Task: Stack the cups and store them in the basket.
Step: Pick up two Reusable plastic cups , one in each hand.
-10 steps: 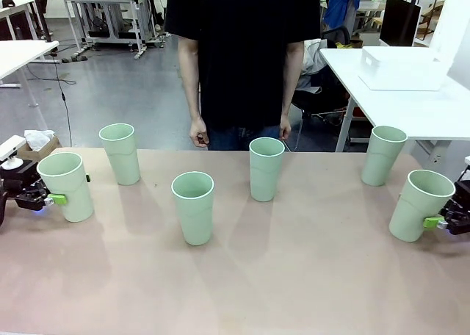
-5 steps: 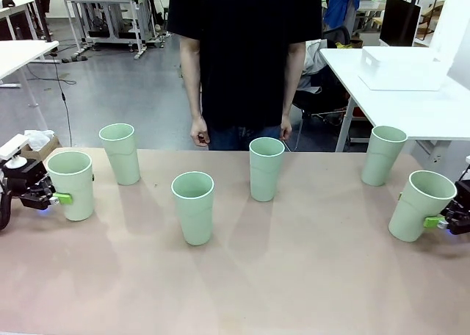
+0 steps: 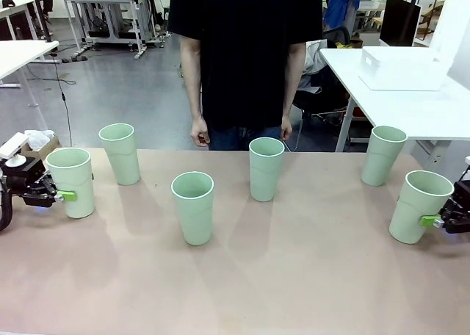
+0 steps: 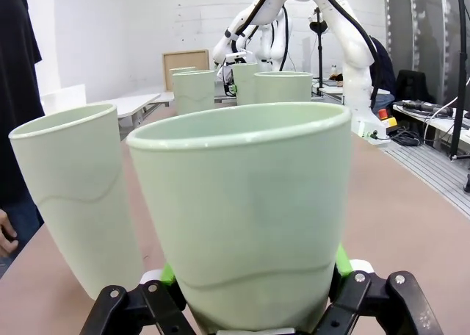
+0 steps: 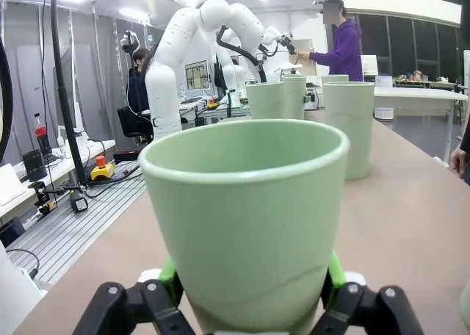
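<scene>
Front view: six cups [image 3: 193,206] stand upright and separate on the table [image 3: 294,276], none nested. Left gripper [image 3: 59,195] clamps the leftmost cup [image 3: 72,175]; right gripper [image 3: 429,219] clamps the rightmost cup [image 3: 418,201]. The white basket [image 3: 400,69] sits on a side table [image 3: 440,107].

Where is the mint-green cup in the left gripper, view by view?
Front view: the tall pale mint-green plastic cup stands far left, in the left gripper.
Left wrist view: the cup is large in the centre foreground.
Right wrist view: possibly among the far cups; cannot tell which.
Shared landmark: the person in black, at the table's far side.
</scene>
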Available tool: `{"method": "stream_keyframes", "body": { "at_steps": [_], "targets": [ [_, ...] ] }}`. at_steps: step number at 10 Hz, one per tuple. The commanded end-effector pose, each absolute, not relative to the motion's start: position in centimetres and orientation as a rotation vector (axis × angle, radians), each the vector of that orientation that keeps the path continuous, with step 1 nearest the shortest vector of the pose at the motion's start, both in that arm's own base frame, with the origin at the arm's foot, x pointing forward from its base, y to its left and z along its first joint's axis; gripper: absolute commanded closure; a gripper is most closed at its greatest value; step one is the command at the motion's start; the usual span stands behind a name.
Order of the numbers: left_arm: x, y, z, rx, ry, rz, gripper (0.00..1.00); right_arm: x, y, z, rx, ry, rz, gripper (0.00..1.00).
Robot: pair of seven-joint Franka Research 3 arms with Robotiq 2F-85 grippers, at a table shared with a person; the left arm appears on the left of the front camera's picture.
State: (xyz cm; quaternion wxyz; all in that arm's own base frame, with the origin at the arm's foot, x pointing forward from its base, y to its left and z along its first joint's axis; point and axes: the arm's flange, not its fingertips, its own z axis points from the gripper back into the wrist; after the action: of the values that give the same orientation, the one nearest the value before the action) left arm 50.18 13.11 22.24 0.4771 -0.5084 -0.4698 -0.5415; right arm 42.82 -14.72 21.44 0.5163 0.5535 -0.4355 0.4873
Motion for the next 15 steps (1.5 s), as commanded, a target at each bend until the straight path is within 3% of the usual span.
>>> {"method": "stream_keyframes", "body": {
  "at_steps": [1, 2, 3, 4, 6, 7, 15],
  "targets": [
    [47.9, 13.0, 21.4, -1.225, -1.188, -1.357, 0.53, 42.8, -13.9, 21.7, 1.304, -1.057, 1.138, 0.6],
    [47.8, 13.1, 21.5, -1.239, -1.193, -1.356, 0.33, 42.8, -14.0, 21.7, 1.304, -1.06, 1.137, 0.45],
    [47.7, 13.1, 21.6, -1.264, -1.194, -1.359, 0.71, 42.8, -14.0, 21.7, 1.32, -1.055, 1.144, 0.8],
    [47.5, 13.2, 21.7, -1.321, -1.172, -1.359, 0.53, 42.8, -14.2, 21.5, 1.394, -0.958, 1.204, 0.8],
    [49.9, 13.4, 22.4, -1.252, -1.163, -1.322, 0.53, 42.8, -14.7, 21.4, 1.328, -1.047, 1.169, 0.8],
    [49.4, 13.5, 22.3, -1.278, -1.146, -1.322, 0.15, 42.7, -14.6, 21.4, 1.347, -1.029, 1.181, 0.14],
    [41.2, 6.5, 33.0, -1.232, -1.341, -1.317, 0.15, 37.7, -5.4, 34.2, 1.12, -1.27, 0.997, 0.14]
  ]
}}
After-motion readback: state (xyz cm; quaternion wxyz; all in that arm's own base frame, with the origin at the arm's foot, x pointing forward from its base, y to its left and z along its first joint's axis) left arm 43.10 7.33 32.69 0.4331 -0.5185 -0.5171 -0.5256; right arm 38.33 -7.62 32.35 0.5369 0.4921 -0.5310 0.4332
